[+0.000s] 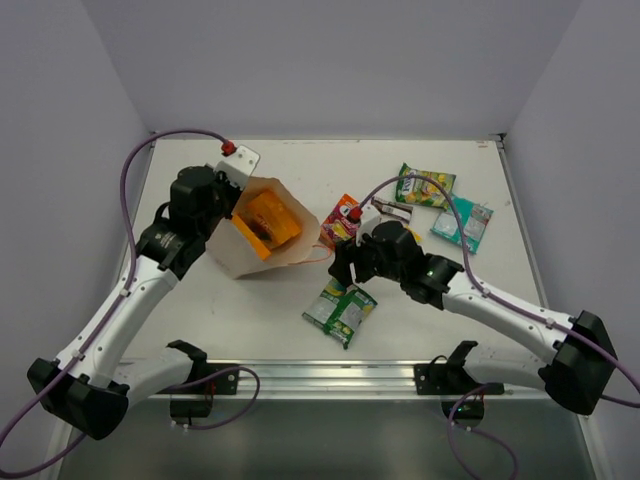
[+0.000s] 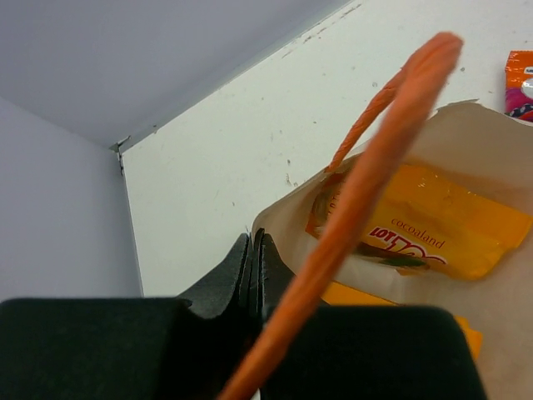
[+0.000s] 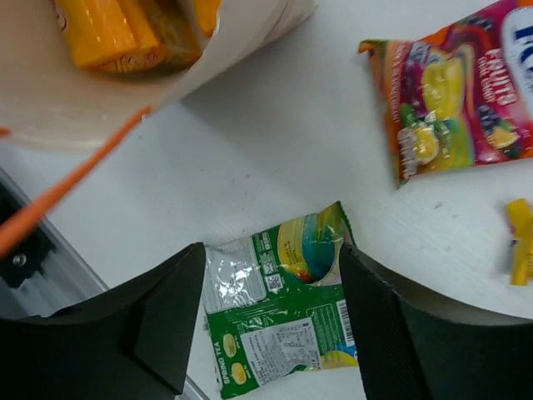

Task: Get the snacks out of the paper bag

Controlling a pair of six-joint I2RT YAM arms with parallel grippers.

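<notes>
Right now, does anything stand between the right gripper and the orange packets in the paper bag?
Only the orange string handle, lying in front of the paper bag's open mouth. Nothing else visible does.

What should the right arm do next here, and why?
Probably move the right gripper across to the mouth of the paper bag and reach for one of the orange packets inside. Its fingers stand open and empty above the green packet, which already lies on the table, and the left gripper is pinched on the bag's rim.

Orange packets (image 1: pixel 268 222) half hidden inside paper bag (image 1: pixel 236 260)
</notes>
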